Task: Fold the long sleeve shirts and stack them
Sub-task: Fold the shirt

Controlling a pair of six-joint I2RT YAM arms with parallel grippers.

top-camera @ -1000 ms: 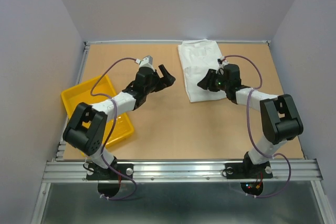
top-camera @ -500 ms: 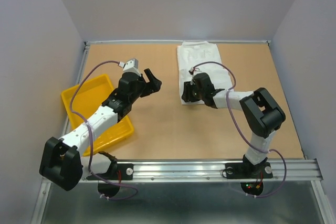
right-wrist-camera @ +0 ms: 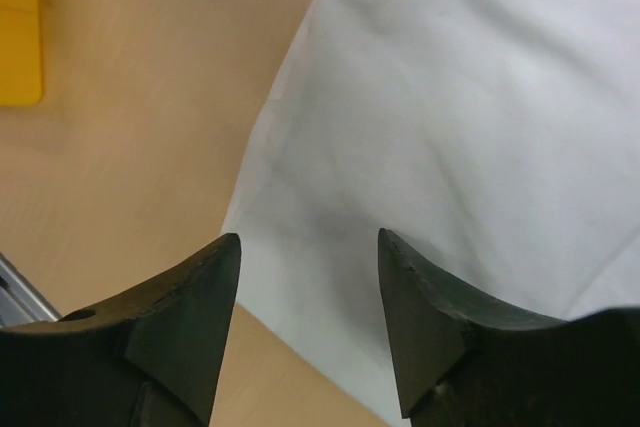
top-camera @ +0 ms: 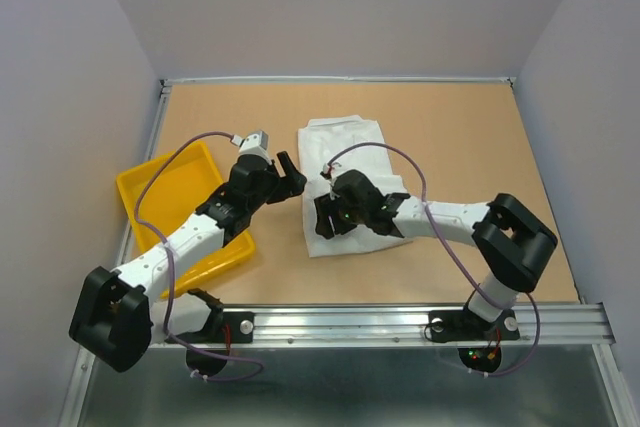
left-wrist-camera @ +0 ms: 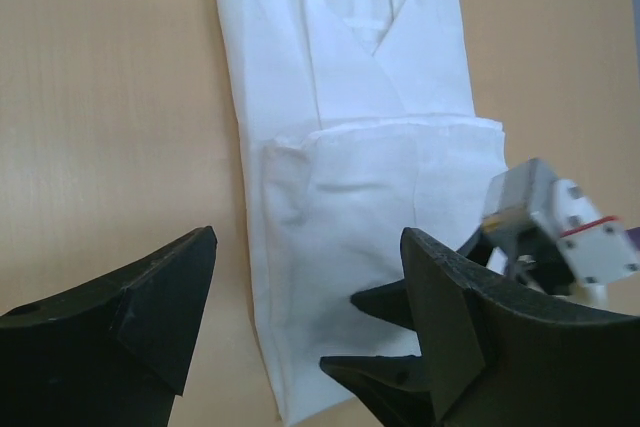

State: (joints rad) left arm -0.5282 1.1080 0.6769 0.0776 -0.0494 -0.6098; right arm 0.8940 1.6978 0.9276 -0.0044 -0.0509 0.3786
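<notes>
White long sleeve shirt (top-camera: 348, 152) lies flat on the table (top-camera: 480, 147), about mid-table and slightly right of centre. It is folded into a narrow rectangle, collar end far, with a folded-over panel covering its near half (left-wrist-camera: 350, 147). The fabric shows a few soft creases (right-wrist-camera: 450, 127). Right gripper (top-camera: 323, 219) sits over the shirt's near-left corner with its jaws apart and nothing between them, the shirt's edge and some bare table showing through the gap (right-wrist-camera: 310, 247) – can't tell whether the fingertips touch the fabric. Left gripper (top-camera: 291, 175) is just left of the shirt's left edge, over bare table, with its jaws spread wide and holding nothing (left-wrist-camera: 310, 247). Yellow tray (top-camera: 165, 187) is at the left side of the table, well apart from the shirt – the left arm crosses over its near-right part.
</notes>
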